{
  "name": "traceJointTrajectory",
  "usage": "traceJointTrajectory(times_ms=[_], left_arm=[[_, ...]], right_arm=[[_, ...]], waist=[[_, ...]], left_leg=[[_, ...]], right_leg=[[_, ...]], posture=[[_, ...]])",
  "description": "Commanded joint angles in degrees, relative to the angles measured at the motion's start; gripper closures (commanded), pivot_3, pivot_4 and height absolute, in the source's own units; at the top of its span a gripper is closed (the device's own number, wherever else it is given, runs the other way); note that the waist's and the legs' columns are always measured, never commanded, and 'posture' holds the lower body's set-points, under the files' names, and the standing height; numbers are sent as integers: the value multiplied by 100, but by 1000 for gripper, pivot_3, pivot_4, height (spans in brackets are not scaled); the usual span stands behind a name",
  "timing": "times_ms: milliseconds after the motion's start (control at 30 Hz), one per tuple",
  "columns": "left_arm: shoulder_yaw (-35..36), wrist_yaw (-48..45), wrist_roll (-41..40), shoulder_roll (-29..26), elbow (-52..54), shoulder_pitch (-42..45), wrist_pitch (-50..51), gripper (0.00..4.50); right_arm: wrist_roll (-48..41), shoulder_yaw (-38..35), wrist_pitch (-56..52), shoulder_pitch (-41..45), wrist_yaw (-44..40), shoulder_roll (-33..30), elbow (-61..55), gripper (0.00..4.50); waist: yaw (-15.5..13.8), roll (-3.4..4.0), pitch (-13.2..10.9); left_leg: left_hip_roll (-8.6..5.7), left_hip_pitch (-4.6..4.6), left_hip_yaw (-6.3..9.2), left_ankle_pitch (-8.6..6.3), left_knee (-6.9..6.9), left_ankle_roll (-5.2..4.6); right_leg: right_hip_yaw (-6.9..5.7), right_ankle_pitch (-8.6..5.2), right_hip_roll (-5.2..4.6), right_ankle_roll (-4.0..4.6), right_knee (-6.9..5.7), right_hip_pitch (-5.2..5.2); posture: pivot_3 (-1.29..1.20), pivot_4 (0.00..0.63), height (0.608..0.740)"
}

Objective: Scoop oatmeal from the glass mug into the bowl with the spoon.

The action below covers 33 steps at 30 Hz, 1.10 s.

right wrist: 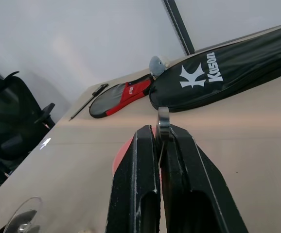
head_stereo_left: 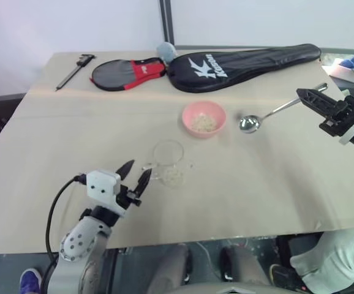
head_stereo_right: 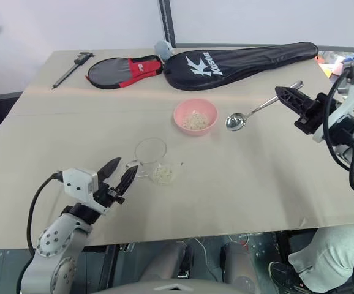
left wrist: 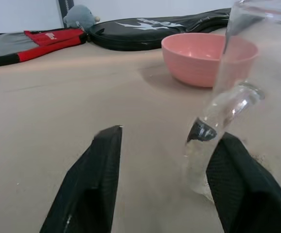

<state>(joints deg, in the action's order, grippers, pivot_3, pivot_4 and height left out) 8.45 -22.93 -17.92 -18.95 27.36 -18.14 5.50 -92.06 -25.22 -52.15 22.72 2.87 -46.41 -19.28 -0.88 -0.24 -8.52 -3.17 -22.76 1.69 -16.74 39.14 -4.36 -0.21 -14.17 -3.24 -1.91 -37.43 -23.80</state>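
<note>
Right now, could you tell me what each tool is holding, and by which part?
The right tool holds the spoon by its handle's end. The left tool holds nothing; its fingers straddle the glass mug's handle.

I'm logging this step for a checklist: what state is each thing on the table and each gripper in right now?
Glass mug: upright, a few oat flakes at the bottom.
Bowl: upright, some oatmeal inside.
Spoon: held up by its handle beside the bowl, scoop empty.
Left gripper: open, fingers either side of the mug's handle.
Right gripper: shut on the spoon.
Racket cases: closed, lying flat.
</note>
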Motion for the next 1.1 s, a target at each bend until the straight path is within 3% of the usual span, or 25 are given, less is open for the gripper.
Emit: traceJointTrajectory(times_ms=[33,433,700,800,933,1100], left_arm=[[29,-89,98,39,-170,23,-359,1673],[-83,-165,131,208,-958,752,-658,1673],[-33,-317,68,43,-979,1034,-507,1673],[-19,-303,45,20,-889,1090,-410,2474],[-23,-275,10,22,-758,1106,-289,4311],[-6,-127,-62,63,-601,1230,-75,4421]], right_arm=[[-61,-114,146,57,-35,-71,-178,4500],[-77,-131,178,8,40,-59,-259,4500],[-121,-172,215,-64,100,-80,-334,4500],[-128,-167,245,-105,115,-71,-362,4500],[-135,-170,273,-153,123,-59,-392,4500],[-159,-126,301,-151,148,-41,-457,4500]], waist=[[0,0,0],[-3,0,0],[-2,0,0],[-4,0,0],[0,0,0],[0,0,0]], left_leg=[[0,0,0,0,0,0],[0,0,0,-7,1,-11],[0,0,0,0,1,0],[0,0,1,0,1,1],[0,0,0,0,1,0],[0,1,1,0,2,1]], right_leg=[[0,0,0,0,0,0],[-1,1,0,-1,-1,0],[0,1,0,-2,-1,0],[-1,1,0,-2,-2,0],[0,2,0,-3,-2,0],[0,2,0,-3,-6,-1]], posture=[[0,150,740],[0,150,740],[0,150,740],[0,150,740],[0,150,740],[0,150,740]])
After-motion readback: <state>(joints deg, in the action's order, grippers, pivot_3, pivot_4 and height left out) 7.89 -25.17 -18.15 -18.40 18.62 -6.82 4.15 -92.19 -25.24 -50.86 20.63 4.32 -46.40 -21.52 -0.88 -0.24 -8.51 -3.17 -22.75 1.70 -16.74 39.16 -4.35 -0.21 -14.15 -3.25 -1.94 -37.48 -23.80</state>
